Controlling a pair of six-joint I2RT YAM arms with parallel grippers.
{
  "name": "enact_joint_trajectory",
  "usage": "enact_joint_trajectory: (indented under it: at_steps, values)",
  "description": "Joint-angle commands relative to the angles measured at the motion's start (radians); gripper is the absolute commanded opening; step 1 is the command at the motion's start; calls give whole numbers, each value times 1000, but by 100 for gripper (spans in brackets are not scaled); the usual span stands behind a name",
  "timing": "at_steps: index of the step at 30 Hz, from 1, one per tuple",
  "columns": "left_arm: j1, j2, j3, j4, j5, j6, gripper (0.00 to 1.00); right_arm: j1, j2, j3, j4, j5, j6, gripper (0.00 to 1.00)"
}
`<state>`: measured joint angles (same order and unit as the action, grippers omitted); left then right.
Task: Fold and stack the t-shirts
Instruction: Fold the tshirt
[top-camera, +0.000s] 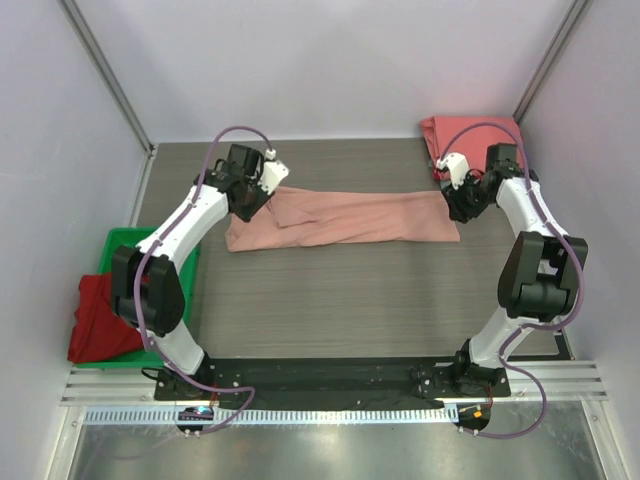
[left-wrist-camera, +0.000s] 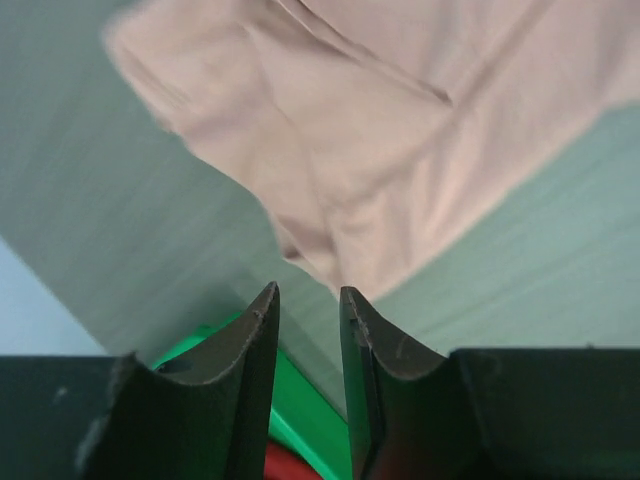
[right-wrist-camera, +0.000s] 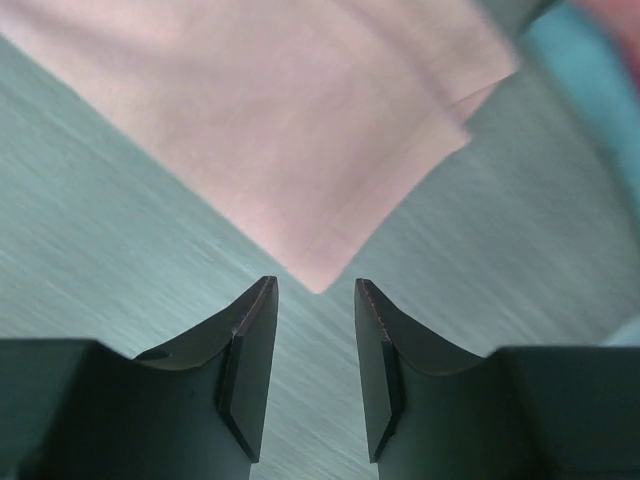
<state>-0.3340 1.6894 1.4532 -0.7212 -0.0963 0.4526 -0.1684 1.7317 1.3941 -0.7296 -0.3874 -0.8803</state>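
We see a dusty-pink t-shirt (top-camera: 340, 218) lying as a long band on the table (top-camera: 350, 300), its long axis running left to right. Our left gripper (left-wrist-camera: 308, 292) and right gripper (right-wrist-camera: 315, 285) hover at opposite ends, jaws parted and empty. The cloth corners lie just ahead, apparently untouched.

Top view high, down on whole table (top-camera: 350, 300); wrist views close over opposite ends of pink t-shirt (top-camera: 340, 218).
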Motion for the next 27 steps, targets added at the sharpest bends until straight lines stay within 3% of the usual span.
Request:
enact_joint_trajectory:
  at_steps: [1, 14, 27]
  values:
    - [15, 42, -34, -118, 93, -3, 31, 1, 40, -53, -24, 7, -40, 42]
    - [36, 253, 6, -109, 104, -34, 27, 6, 236, 83, -24, -16, 7, 40]
    - [75, 294, -36, -80, 35, -43, 26, 4, 267, -10, 7, 42, -28, 38]
